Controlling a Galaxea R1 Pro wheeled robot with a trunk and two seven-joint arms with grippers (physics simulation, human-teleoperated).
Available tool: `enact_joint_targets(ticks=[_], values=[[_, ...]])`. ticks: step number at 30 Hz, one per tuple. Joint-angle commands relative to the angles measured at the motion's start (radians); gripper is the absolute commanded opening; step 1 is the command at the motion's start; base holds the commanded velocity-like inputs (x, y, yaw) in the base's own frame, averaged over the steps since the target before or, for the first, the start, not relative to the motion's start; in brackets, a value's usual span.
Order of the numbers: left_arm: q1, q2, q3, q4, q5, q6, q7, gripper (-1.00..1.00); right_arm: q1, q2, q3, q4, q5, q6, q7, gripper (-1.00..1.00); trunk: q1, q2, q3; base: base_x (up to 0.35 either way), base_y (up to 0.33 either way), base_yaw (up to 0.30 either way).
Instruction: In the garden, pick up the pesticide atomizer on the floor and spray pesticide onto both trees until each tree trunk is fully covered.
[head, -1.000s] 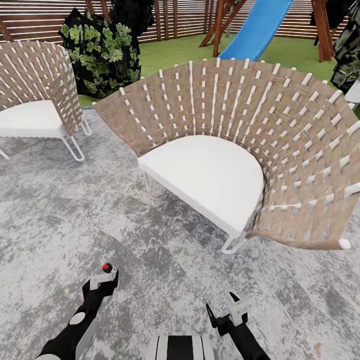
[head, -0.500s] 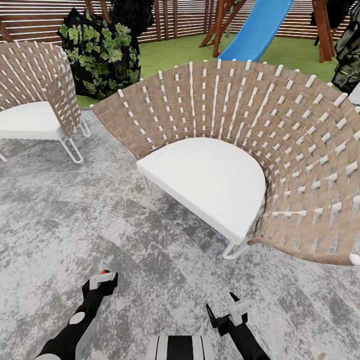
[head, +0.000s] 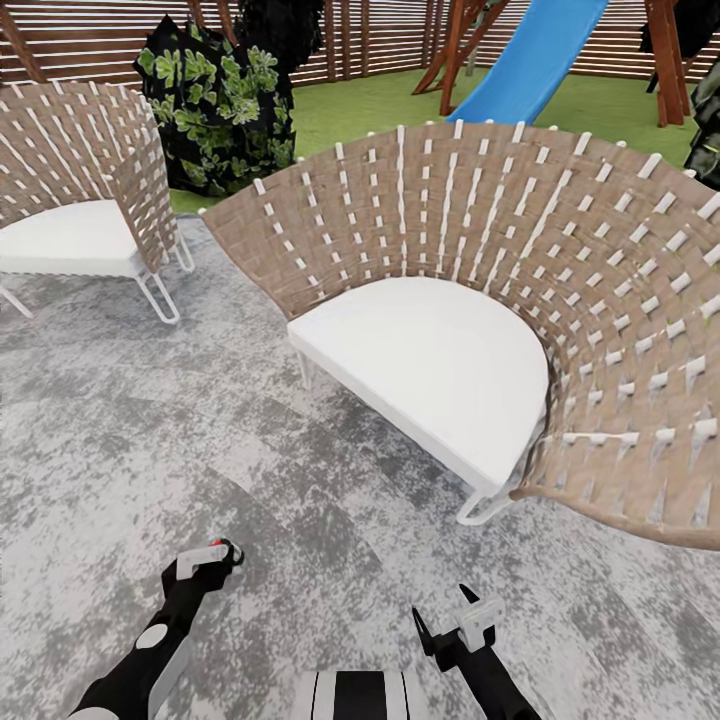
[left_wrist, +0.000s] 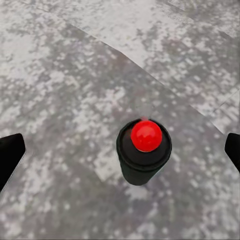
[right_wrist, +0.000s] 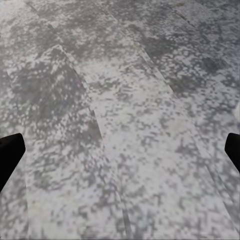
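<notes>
Over grey mottled paving (head: 150, 430), left gripper (head: 208, 560) is open above the pesticide atomizer (left_wrist: 144, 150), a black can with a red top; fingertips (left_wrist: 10, 155) sit wide at the frame edges, so it is not clamped. Right gripper (head: 450, 622) open, empty. Ahead: two woven chairs (head: 470, 300), lawn (head: 390, 100), blue slide (head: 530, 55), slat fence (head: 90, 40).

2 chairs (head: 430, 330) on paving (head: 150, 430), shrub (head: 220, 100) & slide (head: 530, 55) behind.
</notes>
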Motion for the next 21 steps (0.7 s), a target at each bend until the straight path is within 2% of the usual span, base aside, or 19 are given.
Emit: enact_joint_targets(ticks=[1, 10, 15, 21], values=[[0.0, 0.0, 0.0, 0.0, 0.0, 0.0, 0.0, 1.0, 0.0, 0.0, 0.0, 0.0, 0.0, 0.0, 0.0, 1.0, 0.0, 0.0, 0.0, 0.031, 0.032, 0.007], [0.001, -0.006, -0.003, 0.0, -0.001, -0.001, 0.0, 1.0, 0.0, 0.0, 0.0, 0.0, 0.0, 0.0, 0.0, 1.0, 0.0, 0.0, 0.0, 0.006, 0.006, 0.001], [0.002, -0.007, -0.001, 0.0, -0.001, -0.001, 0.0, 1.0, 0.0, 0.0, 0.0, 0.0, 0.0, 0.0, 0.0, 1.0, 0.0, 0.0, 0.0, 0.14, -0.064, 0.0], [0.002, -0.007, 0.002, 0.0, 0.0, -0.001, 0.0, 1.0, 0.0, 0.0, 0.001, 0.0, 0.0, 0.0, 0.0, 1.0, 0.0, 0.0, 0.0, 0.025, -0.012, 0.0]])
